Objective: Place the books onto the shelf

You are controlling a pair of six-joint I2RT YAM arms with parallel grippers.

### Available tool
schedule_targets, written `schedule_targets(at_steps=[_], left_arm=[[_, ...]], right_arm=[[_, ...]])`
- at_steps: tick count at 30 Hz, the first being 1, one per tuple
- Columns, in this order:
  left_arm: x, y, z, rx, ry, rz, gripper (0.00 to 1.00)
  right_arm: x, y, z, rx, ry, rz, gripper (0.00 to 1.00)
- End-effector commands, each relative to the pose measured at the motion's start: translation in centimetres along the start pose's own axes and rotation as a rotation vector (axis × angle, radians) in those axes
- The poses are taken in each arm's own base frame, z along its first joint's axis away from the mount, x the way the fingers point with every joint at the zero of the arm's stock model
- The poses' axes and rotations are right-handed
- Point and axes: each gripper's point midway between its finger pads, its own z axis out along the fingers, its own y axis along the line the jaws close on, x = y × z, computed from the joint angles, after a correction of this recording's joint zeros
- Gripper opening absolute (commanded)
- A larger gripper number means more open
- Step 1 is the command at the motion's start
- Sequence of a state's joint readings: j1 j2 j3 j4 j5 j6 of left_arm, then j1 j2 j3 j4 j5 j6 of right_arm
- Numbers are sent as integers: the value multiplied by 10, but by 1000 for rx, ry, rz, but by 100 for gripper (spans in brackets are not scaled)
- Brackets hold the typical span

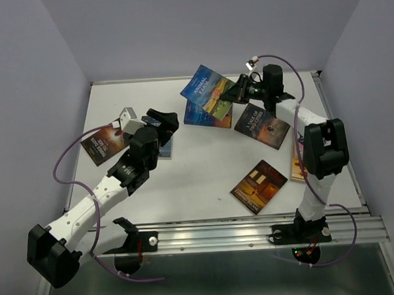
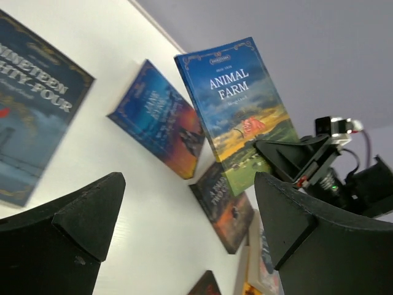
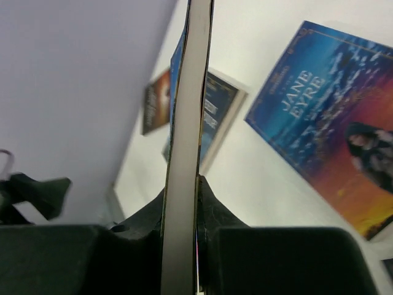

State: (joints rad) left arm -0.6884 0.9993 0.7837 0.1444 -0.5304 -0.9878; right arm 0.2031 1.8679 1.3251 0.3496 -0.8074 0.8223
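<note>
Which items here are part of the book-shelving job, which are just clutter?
Job: Animal Farm in right gripper, Jane Eyre, A Tale of Two Cities, Nineteen Eighty-Four, orange-brown book, dark red book.
Not job: purple cables, metal rail.

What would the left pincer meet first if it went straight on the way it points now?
Most likely the Jane Eyre book lying flat on the table ahead of the open left pincer. Depth is unclear: Animal Farm, held up by the right pincer, hangs close beside that line.
</note>
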Motion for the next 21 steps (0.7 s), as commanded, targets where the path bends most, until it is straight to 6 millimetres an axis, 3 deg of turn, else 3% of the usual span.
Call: schedule_targets(at_steps=[1,3,5,6,7,10,11,12,14,16,21], left_arm=[[-17,33,0,-106,3,96,99],[-18,34,3,-87,29,93,99],[-27,39,8,-84,14,94,99],[-28,39,9,-76,18,103,99],[-31,42,12,-88,11,107,99],[-32,43,19,-95,16,136,99],[-35,41,20,-96,11,141,99],[-34,40,22,-93,22,147,99],[-32,41,26,-94,35,155,99],[-30,41,29,-90,46,158,99],[-24,46,38,-94,83,169,99]], right_arm=[[42,-38,-2,78,333,-212,1],[33,-41,-1,74,353,-247,1],[39,-56,3,98,394,-217,1],[30,-55,7,92,388,-251,1],[36,-71,11,126,408,-215,1],[32,-80,18,130,427,-221,1],[41,-96,21,140,455,-196,1],[30,-98,23,144,441,-214,1],[38,-116,28,161,473,-177,2],[36,-121,33,162,469,-176,3],[15,-145,37,207,422,-155,6]])
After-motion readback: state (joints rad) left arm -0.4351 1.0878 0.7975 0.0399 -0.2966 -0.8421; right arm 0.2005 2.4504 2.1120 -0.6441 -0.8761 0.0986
